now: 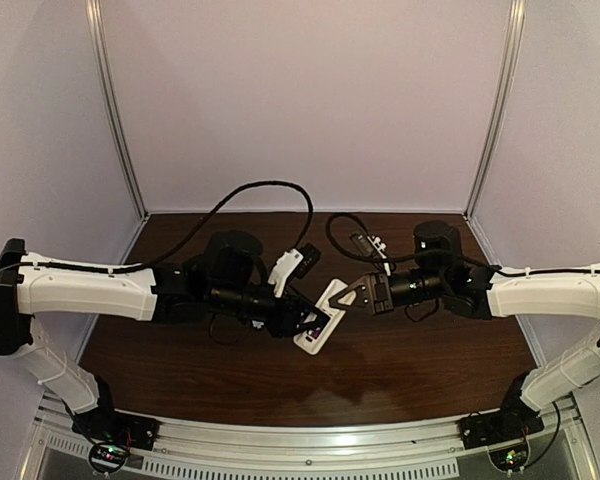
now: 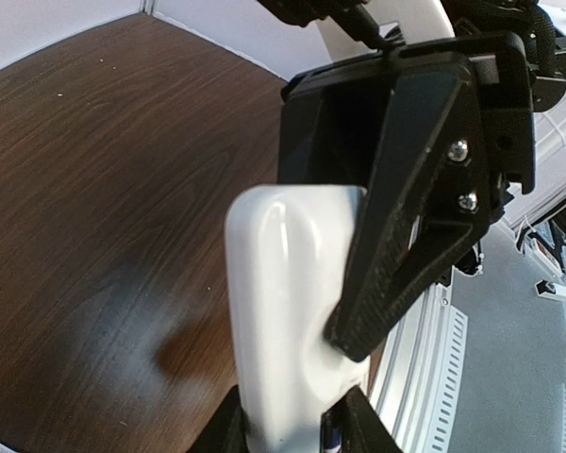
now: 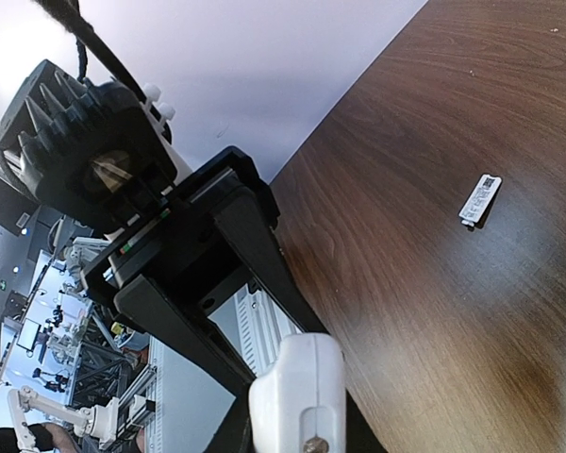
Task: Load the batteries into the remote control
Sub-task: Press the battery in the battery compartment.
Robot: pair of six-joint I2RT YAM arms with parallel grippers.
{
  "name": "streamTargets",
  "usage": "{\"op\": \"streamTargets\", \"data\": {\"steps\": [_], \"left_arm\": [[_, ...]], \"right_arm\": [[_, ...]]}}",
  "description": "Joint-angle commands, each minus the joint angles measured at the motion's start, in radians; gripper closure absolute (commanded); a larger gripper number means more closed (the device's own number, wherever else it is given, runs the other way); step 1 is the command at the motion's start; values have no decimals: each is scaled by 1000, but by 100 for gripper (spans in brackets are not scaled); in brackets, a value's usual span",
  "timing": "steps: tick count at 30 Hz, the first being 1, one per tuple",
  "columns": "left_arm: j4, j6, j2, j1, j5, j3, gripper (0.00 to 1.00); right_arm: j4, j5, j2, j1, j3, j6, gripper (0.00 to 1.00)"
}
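The white remote control (image 1: 313,342) hangs above the table's middle, held at both ends. My left gripper (image 1: 306,321) is shut on its lower end; in the left wrist view the remote (image 2: 283,311) sits between that gripper's (image 2: 297,432) fingers. A sliver of a bluish-purple battery (image 2: 330,438) shows between the remote and the right-hand finger. My right gripper (image 1: 348,295) is shut on the remote's upper end; in the right wrist view the remote (image 3: 297,382) fills that gripper's (image 3: 297,439) jaws. One right finger (image 2: 406,236) presses the remote's side. The other battery is hidden.
A small flat white piece with a label (image 3: 479,200) lies on the dark wooden table (image 1: 430,370). White walls enclose the table at the back and sides. A metal rail (image 1: 310,440) runs along the near edge.
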Motion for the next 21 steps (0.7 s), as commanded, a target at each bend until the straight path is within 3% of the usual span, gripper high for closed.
{"op": "streamTargets", "data": {"steps": [1,5,14,21], "left_arm": [[-64,60,54,6,-148,-6,72],[11,47,12,47,-11,-47,67],[55,80,-30,51,132,-69,44],[37,96,-28,52,156,-81,43]], "right_arm": [[126,-55,-11,21,21,112,100],[54,-36,-21,20,19,57,100],[-19,-13,-20,18,4,-6,100],[-33,-8,-24,17,8,-17,100]]}}
